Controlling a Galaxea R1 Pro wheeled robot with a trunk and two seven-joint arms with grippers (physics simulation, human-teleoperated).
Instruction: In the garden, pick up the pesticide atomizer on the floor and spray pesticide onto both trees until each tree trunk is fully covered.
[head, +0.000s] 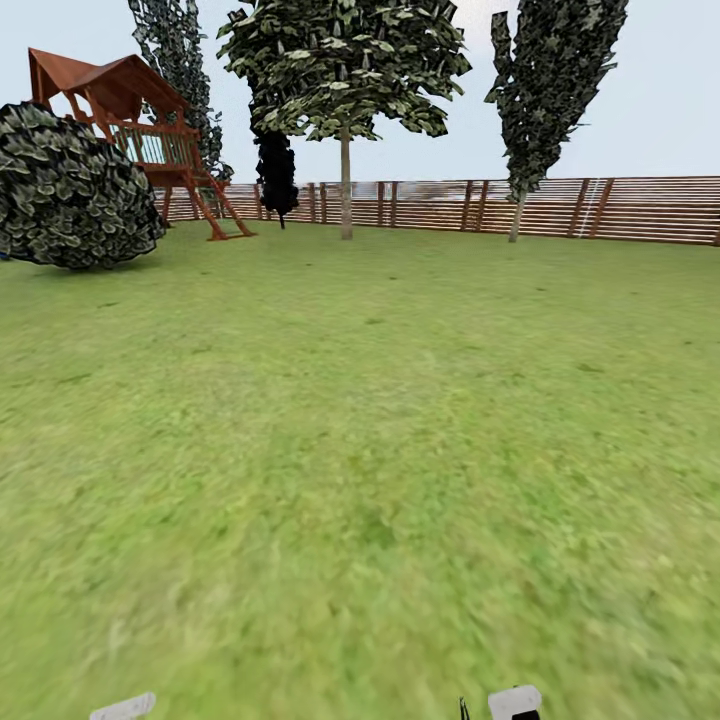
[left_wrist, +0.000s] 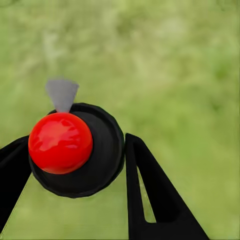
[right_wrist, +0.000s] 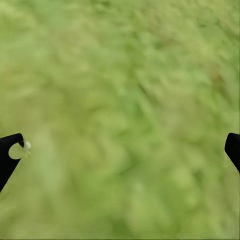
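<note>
The pesticide atomizer (left_wrist: 75, 150) was seen in the left wrist view, its black rounded body and red ball top (left_wrist: 60, 142) gripped between the dark fingers (left_wrist: 150, 195) of the left end effector (left_wrist: 75, 170), which was clenched on it. A small grey nozzle (left_wrist: 62, 94) projected from the body toward the grass beyond, so the sprayer was judged to be carried rather than aimed at anything yet. The right end effector (right_wrist: 120, 152) was released, its two fingertips (right_wrist: 9, 155) set wide apart over blurred lawn and holding nothing.

In the head view a broad green lawn (head: 360, 450) was spread ahead, bounded by a brown slatted fence (head: 560, 208). Two tall trees were set near that fence, well away: one with a wide crown (head: 345, 130) and a pale straight trunk (head: 346, 190), another narrower (head: 550, 90) with a leaning trunk (head: 517, 218). A round bush (head: 70, 190) and a wooden play tower (head: 140, 130) were placed toward the left. The pickup was judged done; an approach to the trunks was still required before spraying could reach them.
</note>
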